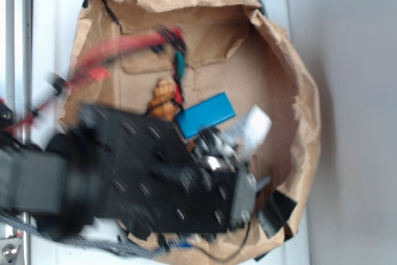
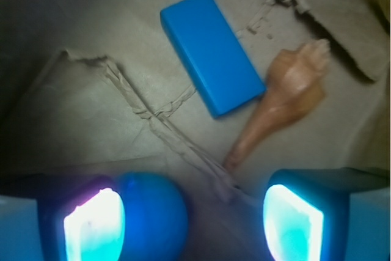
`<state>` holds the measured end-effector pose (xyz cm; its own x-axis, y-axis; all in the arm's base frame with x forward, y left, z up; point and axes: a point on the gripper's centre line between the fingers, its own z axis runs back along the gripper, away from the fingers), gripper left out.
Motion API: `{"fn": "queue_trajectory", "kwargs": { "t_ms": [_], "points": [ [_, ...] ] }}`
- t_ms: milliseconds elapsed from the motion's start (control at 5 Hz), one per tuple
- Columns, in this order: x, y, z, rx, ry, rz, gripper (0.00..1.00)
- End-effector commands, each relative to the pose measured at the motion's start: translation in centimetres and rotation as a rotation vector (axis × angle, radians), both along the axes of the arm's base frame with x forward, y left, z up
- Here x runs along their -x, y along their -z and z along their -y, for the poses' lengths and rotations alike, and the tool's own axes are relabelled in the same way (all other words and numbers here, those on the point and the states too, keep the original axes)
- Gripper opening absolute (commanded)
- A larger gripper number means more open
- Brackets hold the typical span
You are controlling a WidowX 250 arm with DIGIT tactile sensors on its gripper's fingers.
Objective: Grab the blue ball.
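Gripper is low over the floor of the brown paper bag, fingers spread wide with nothing clamped. The blue ball sits between them but hard against the left pad, well apart from the right one — the approach looks off-centre, probably needing a sideways correction before closing, or the ball may roll out.

Bag contents, wrist view — flat blue block just beyond the ball, tan conch shell beside it, nearly touching its corner. In the exterior view the arm hides the ball.
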<state>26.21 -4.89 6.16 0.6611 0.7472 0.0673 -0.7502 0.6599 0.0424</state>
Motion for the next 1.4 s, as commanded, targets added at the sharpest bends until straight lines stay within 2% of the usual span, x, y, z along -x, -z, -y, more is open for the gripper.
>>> {"fn": "queue_trajectory", "kwargs": {
  "t_ms": [0, 200, 400, 600, 800, 1200],
  "points": [
    [-0.5, -1.4, 0.1, 0.005, 0.008, 0.046, 1.00],
    [-0.5, -1.4, 0.1, 0.005, 0.008, 0.046, 1.00],
    [-1.7, 0.3, -0.5, 0.015, 0.008, 0.039, 1.00],
    [-1.6, 2.6, -0.8, -0.038, 0.008, -0.009, 1.00],
    [-1.1, 2.6, -1.1, -0.037, -0.031, -0.025, 0.00],
    [-1.4, -0.4, -1.5, 0.024, -0.073, 0.008, 0.00]
  ]
}}
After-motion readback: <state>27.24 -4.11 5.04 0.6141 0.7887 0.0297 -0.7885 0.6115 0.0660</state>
